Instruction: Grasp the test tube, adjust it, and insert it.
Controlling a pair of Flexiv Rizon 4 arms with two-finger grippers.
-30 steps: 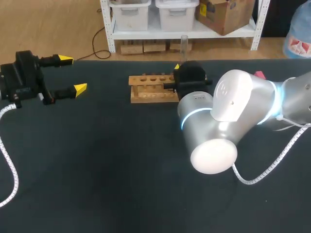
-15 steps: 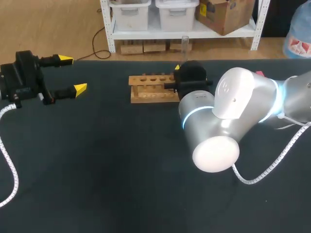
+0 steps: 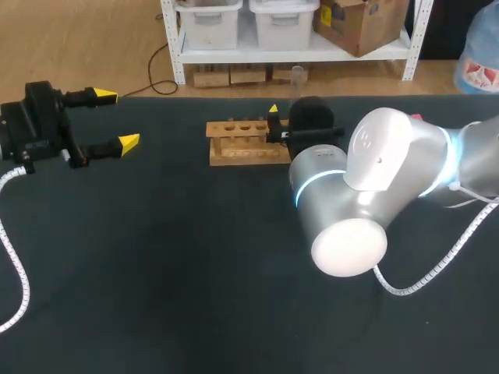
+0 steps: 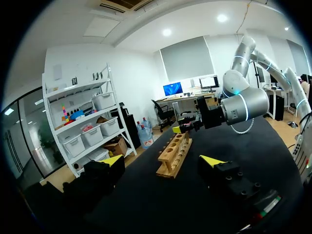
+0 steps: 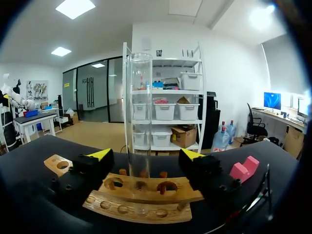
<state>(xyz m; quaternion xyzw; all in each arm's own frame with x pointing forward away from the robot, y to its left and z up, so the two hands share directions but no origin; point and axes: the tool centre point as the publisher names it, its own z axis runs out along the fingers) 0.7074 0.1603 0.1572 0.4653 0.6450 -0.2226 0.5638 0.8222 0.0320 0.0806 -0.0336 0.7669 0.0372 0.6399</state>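
The clear test tube [image 5: 140,112] stands upright with its lower end in a hole of the wooden rack [image 5: 141,195]. My right gripper [image 5: 145,156] is open around it, one yellow-tipped finger on each side, and neither finger touches the glass. In the head view the tube [image 3: 296,74] shows faintly above the rack [image 3: 245,142], and my right gripper [image 3: 281,125] is at the rack's right end. My left gripper [image 3: 117,118] stands open and empty far to the left. In its own view it [image 4: 162,161] faces the rack [image 4: 174,156].
A pink block [image 5: 243,169] lies on the dark table [image 3: 195,273] to the right of the rack, also seen behind my right arm [image 3: 417,119]. My bulky right arm [image 3: 366,195] covers the table's middle right. A white cable [image 3: 15,273] hangs along the left edge.
My right gripper has opened: its fingers have spread away from the tube, which stays upright in the rack. The left arm has not moved.
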